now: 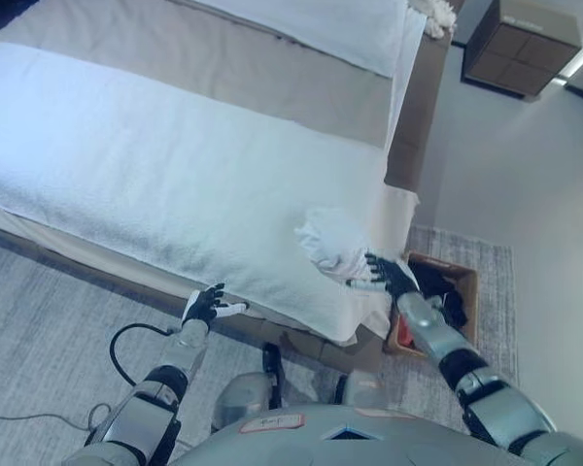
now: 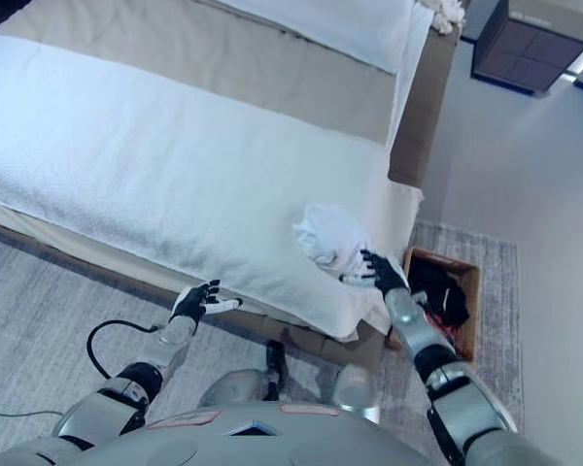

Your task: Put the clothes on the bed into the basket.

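A crumpled white garment [image 1: 332, 240] lies at the near right corner of the bed [image 1: 155, 165], by the edge. My right hand [image 1: 386, 275] reaches to it with fingers spread, the tips touching the cloth's lower right side. Just right of the bed's corner stands a brown basket [image 1: 462, 282] on the floor, with dark clothes [image 1: 439, 289] inside. My left hand [image 1: 207, 306] hovers open in front of the bed's near edge, holding nothing.
A white towel-like cover spans the bed, with a tan sheet and a white pillow [image 1: 321, 24] further back. A dark nightstand [image 1: 518, 44] stands at the upper right. A grey rug [image 1: 49, 311] covers the floor.
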{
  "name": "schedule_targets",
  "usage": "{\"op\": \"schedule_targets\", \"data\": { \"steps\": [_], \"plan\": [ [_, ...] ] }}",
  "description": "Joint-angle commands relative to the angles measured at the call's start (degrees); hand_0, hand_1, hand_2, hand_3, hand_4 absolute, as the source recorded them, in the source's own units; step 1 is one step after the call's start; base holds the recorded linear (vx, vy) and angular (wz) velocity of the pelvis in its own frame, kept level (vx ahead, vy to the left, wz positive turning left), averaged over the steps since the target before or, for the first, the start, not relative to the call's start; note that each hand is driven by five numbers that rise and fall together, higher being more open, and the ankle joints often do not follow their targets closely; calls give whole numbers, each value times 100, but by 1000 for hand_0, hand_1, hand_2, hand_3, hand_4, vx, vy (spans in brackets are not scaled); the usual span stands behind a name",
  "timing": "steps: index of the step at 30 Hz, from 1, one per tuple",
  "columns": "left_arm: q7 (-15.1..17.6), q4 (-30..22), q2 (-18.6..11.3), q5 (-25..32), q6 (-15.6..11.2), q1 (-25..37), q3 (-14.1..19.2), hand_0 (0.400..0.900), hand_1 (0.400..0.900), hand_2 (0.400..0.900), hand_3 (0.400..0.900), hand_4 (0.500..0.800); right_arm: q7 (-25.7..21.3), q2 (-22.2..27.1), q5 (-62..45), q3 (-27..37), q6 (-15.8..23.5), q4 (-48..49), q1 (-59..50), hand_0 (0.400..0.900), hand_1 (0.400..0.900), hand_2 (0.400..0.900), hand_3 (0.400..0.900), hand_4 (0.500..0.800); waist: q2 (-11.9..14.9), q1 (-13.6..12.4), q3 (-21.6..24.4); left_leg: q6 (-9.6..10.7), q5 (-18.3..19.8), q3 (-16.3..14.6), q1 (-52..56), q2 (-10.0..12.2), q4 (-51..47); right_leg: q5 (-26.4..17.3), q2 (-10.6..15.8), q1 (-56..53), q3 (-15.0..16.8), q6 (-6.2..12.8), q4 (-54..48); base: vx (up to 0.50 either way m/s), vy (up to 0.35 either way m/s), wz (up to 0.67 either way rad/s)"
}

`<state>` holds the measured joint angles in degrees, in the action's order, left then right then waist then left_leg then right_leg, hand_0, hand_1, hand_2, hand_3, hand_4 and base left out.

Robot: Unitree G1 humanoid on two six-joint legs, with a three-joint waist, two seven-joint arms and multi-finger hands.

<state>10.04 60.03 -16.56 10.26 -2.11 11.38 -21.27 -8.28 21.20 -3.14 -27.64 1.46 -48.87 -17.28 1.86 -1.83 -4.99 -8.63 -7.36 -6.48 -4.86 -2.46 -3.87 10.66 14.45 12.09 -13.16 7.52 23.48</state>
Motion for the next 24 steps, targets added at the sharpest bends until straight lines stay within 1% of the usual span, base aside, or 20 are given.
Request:
{"op": "schedule_targets", "data": {
  "steps": [1,2,3,4,5,8,11,12,18,21,24],
  "plan": [
    [182,-156,-125,100,-204,303,144,900,900,900,900,800,-562,473,672,4,70,188,-1066,900,900,900,900,800,262,44,-325,945,561,270,-310,378,300,-1436,-123,-131,91,-46,-1974,255,-216,49],
    [174,-151,-92,89,-208,293,124,900,900,900,900,800,-597,558,816,-17,12,236,-1131,900,900,900,900,800,329,142,-319,994,575,348,-202,393,224,-1881,-117,-42,643,123,-2366,233,-147,61],
    [184,-97,-76,68,-177,322,146,900,900,900,900,800,-620,566,897,-5,-36,278,-1054,900,900,900,900,800,394,156,-227,1018,582,390,-209,363,204,-1819,-153,-120,732,133,-2462,231,-147,62],
    [184,-97,-77,67,-178,321,146,900,900,900,900,800,-620,565,898,-4,-38,280,-1052,900,900,900,900,800,392,164,-229,1019,583,399,-205,362,204,-1817,-152,-132,721,133,-2466,207,-136,50],
    [208,-53,-28,47,-174,289,172,900,900,900,900,800,-621,610,985,3,-26,304,-1059,900,900,900,900,800,422,160,-125,1041,563,420,-172,334,79,-1895,-174,-171,676,140,-2486,205,-144,42],
    [219,125,83,42,-188,263,176,900,900,900,900,800,-610,783,1035,-31,-5,86,-1224,900,900,900,900,800,341,192,13,1100,540,576,-187,366,-16,-1778,-272,-255,517,94,-2479,214,-160,48],
    [170,-23,183,12,-201,167,94,900,900,900,900,800,-645,922,1093,-76,3,10,-1397,900,900,900,900,800,272,202,-5,1145,532,691,-292,421,-20,-1672,-356,-224,411,49,-2468,108,-115,23],
    [175,1,224,44,-203,190,63,900,900,900,900,800,-657,919,1090,-135,9,-99,-1495,900,900,900,900,800,267,198,-19,1157,532,713,-334,437,-1,-1655,-381,-211,400,33,-2490,91,-101,15],
    [159,56,354,247,-183,280,-133,900,900,900,900,800,-483,796,861,-600,5,-602,-2089,900,900,900,900,800,316,119,-267,1187,577,841,-626,506,214,-1628,-474,-134,373,-38,-2609,42,-75,7],
    [163,87,394,302,-179,360,-213,900,900,900,900,800,-426,707,607,-701,26,-869,-2402,900,900,900,900,800,369,71,-423,1212,530,874,-769,547,223,-1665,-504,-72,348,-55,-2699,-15,-45,7],
    [171,104,403,337,-204,457,-305,900,900,900,900,800,-360,638,394,-796,73,-938,-2644,900,900,900,900,800,418,36,-566,1240,460,901,-924,568,199,-1726,-528,41,337,-61,-2766,-39,-21,5]
  ]
}}
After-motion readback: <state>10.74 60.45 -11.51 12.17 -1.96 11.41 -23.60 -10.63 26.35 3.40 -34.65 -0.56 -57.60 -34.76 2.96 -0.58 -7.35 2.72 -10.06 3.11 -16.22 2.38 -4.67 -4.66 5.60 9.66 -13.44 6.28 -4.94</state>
